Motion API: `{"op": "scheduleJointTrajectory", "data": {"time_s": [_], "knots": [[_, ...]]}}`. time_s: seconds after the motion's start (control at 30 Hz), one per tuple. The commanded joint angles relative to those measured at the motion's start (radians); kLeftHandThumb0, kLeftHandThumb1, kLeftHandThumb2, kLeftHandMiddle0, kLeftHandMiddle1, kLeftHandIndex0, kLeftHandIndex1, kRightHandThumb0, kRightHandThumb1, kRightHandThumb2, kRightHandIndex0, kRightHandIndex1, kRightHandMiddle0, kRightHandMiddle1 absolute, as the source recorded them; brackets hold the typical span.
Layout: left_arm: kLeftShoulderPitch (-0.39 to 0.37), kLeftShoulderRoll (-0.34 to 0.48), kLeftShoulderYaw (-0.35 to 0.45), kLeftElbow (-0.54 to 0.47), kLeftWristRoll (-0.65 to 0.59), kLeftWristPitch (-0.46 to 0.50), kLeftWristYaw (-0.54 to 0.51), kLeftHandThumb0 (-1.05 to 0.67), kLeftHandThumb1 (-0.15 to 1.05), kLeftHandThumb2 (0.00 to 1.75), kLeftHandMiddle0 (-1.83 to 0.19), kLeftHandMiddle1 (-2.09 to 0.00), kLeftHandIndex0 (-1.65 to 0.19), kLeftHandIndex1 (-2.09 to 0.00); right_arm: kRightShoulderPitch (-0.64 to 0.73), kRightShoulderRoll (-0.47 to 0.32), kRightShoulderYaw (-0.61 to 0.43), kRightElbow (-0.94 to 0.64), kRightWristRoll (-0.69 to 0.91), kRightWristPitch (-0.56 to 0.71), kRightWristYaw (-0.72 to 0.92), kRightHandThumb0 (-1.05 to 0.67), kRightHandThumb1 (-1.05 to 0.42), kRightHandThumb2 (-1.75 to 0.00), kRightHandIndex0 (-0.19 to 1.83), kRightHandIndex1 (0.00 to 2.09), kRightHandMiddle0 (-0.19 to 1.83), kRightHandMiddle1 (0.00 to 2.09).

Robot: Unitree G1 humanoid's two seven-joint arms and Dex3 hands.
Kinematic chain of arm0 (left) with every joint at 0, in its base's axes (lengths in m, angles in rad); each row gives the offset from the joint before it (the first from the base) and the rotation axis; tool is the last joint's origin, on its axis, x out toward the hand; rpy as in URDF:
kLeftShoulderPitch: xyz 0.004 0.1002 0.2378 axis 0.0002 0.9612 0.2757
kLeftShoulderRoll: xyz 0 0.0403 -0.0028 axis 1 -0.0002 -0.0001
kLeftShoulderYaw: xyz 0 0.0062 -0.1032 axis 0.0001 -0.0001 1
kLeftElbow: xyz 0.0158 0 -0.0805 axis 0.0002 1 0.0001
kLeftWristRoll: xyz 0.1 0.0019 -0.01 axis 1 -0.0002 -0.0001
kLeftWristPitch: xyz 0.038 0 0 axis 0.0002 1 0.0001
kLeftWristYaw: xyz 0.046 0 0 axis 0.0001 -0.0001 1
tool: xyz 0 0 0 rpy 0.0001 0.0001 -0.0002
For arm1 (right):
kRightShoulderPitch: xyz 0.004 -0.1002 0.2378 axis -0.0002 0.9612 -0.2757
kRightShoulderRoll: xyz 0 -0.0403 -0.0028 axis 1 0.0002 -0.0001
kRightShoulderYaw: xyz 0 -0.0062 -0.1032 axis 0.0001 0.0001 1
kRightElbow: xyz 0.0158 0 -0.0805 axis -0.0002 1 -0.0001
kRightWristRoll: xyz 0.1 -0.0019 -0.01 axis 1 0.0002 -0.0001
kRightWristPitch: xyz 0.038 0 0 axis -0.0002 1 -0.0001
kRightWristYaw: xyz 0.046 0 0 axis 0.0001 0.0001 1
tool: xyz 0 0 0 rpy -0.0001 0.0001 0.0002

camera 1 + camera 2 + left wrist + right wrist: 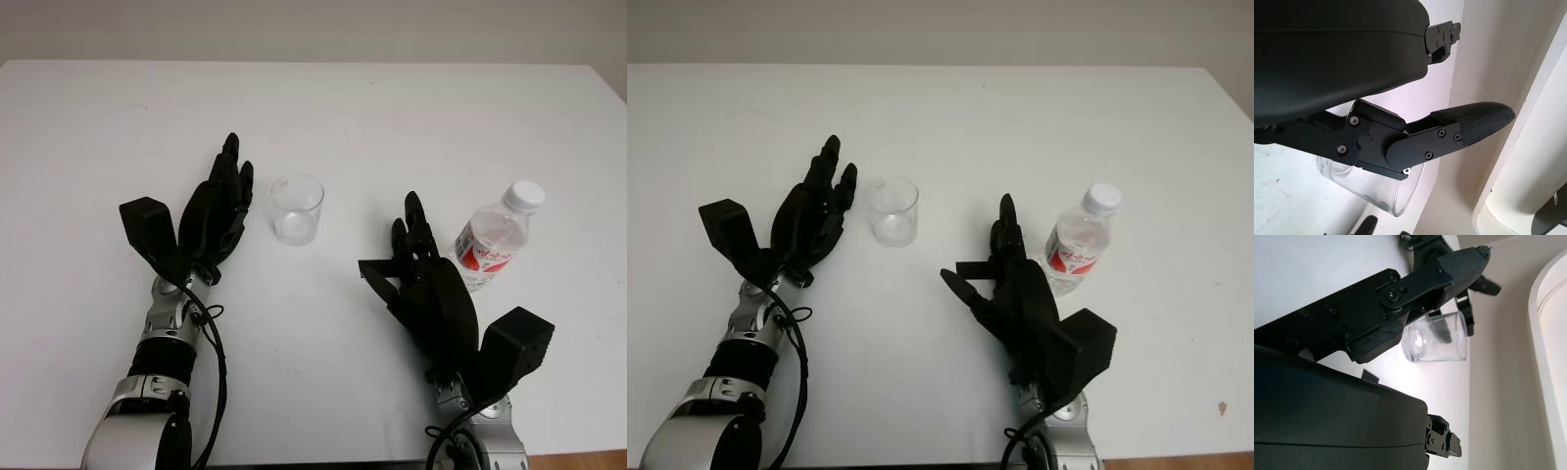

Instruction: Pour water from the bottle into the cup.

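A clear cup (pixel 297 208) stands upright on the white desk (pixel 323 108), near the middle; it looks empty, though the glassy wall makes that hard to judge; a plastic bottle (pixel 497 237) with a white cap (pixel 525 195) and a red-and-white label (pixel 487 257) stands upright further to the right, well apart from the cup.

The left hand (pixel 217 208) lies just beside the cup on its left side, open and holding nothing, its fingers (pixel 231 162) stretched forward past the cup's near rim; a narrow strip of desk shows between hand and cup, so the two are apart; in the left wrist view the cup (pixel 1400 198) sits close beneath one finger of that hand.

The right hand (pixel 423 269) is between cup and bottle, nearer the bottle, open and holding nothing; its fingers (pixel 415 217) point forward, its thumb (pixel 377 276) juts out toward the cup side; the bottle stands just beside the hand's outer edge, whether touching or not I cannot tell; the right wrist view shows the cup (pixel 1436 339) beyond that thumb.
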Motion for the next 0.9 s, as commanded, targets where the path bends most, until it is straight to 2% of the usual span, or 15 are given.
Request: {"op": "scheduleJointTrajectory", "data": {"time_s": [0.0, 0.47, 0.87], "knots": [[0.001, -0.007, 0.000, 0.005, 0.000, 0.002, 0.004, -0.84, 1.05, 0.73, 0.19, 0.00, 0.19, 0.00, 0.034, -0.018, 0.006, -0.057, 0.013, 0.023, 0.014, -0.97, -0.89, -0.05, -0.19, 0.00, -0.19, 0.00], [-0.014, -0.008, -0.001, 0.037, 0.006, -0.013, -0.007, -0.85, 1.05, 0.73, 0.19, 0.00, 0.19, 0.00, 0.264, -0.126, 0.020, -0.314, 0.063, 0.034, 0.113, -0.95, -0.90, -0.05, -0.19, 0.00, -0.19, 0.00], [-0.044, -0.010, 0.005, 0.087, 0.003, -0.027, -0.022, -0.84, 1.05, 0.74, 0.19, 0.00, 0.19, 0.00, 0.411, -0.226, -0.075, -0.277, 0.193, 0.026, 0.254, -0.95, -0.91, -0.06, -0.19, 0.00, -0.19, 0.00]]}}
